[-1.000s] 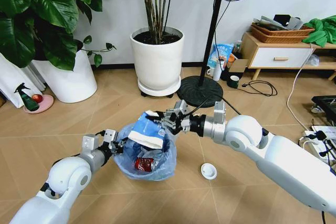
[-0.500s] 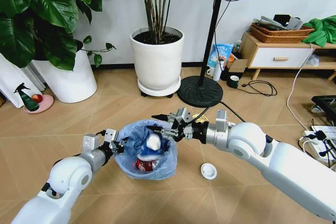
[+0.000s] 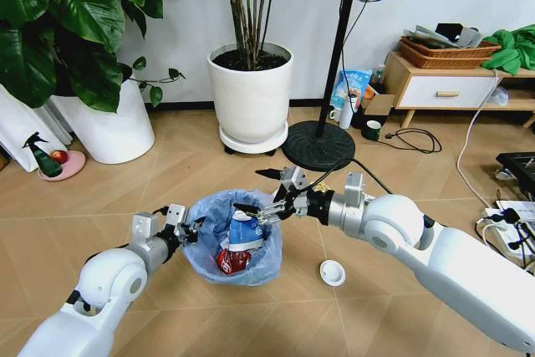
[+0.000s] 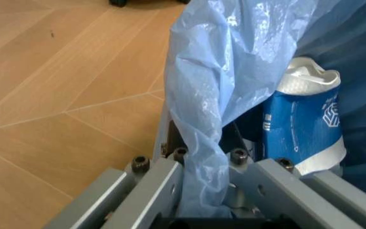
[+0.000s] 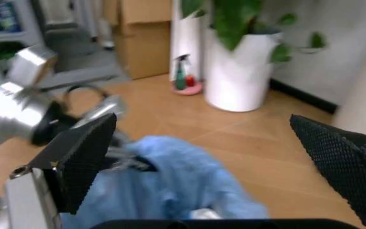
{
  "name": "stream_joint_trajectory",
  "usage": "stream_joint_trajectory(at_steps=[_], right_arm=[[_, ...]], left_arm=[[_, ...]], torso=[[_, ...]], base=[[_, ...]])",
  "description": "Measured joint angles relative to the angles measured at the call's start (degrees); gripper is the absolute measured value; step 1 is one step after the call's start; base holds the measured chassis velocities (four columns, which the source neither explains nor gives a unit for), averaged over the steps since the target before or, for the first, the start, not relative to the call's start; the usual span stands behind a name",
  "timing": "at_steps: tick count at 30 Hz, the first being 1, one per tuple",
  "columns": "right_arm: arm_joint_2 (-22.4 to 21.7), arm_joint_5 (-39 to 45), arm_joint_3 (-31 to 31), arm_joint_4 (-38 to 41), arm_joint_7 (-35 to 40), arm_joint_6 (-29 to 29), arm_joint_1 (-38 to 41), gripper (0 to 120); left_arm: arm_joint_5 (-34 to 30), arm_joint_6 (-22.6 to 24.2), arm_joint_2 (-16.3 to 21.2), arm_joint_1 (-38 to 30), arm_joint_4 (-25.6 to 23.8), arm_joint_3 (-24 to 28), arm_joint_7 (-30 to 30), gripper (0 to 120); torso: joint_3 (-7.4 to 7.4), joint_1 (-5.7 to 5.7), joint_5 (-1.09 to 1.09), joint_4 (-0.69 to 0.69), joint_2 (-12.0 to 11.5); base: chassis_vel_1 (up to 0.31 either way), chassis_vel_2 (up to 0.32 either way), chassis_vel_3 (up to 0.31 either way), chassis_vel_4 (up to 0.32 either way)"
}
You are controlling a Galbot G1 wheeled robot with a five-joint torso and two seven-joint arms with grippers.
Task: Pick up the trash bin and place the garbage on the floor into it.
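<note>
The trash bin (image 3: 251,269), lined with a crinkly light-blue bag, stands on the wood floor in front of me. My left gripper (image 3: 182,229) is shut on its rim, and the left wrist view shows the bag (image 4: 215,95) pinched between the fingers (image 4: 160,188). A crushed blue-white carton (image 3: 243,234) (image 4: 304,126) and a red soda can (image 3: 228,262) lie inside. My right gripper (image 3: 264,193) (image 5: 215,167) hangs open just above the bin's far rim, holding nothing. A white round disc (image 3: 332,272) of garbage lies on the floor to the right of the bin.
Two large white plant pots (image 3: 250,94) (image 3: 109,127) stand behind, with a fan's black round base (image 3: 318,145) beside them. A green spray bottle (image 3: 39,156) is at far left. Cables (image 3: 414,138) and a low cabinet (image 3: 447,89) are at the right.
The right gripper let go of the carton, which dropped into the bin and settled lower. The gripper opened wide and drew back a little. The left arm held still.
</note>
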Motion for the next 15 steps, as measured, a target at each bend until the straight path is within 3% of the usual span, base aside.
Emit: stream_joint_trajectory(at_steps=[7, 14, 15], right_arm=[[-2.64, 2.13, 5.52, -1.04, 6.19, 0.68, -4.6, 100], [-4.06, 4.28, 9.3, -8.7, 10.56, -0.52, -8.96, 100], [-4.33, 5.61, 10.89, -9.79, 11.65, -1.14, -10.58, 100]], left_arm=[[0.01, 0.0, -0.1, 0.33, 0.0, -0.83, 0.0, 0], [0.08, 0.0, -0.47, 0.62, -0.21, -1.34, -0.02, 0], [0.07, 0.0, -0.48, 0.61, -0.29, -1.39, -0.03, 0]], torso=[[0.0, 0.0, -0.01, 0.0, 0.01], [0.0, 0.0, 0.04, 0.0, 0.01], [0.0, 0.0, -0.03, 0.01, 0.01]], base=[[0.0, 0.0, 0.0, 0.0], [0.0, 0.0, 0.0, 0.0], [0.0, 0.0, 0.0, 0.0]])
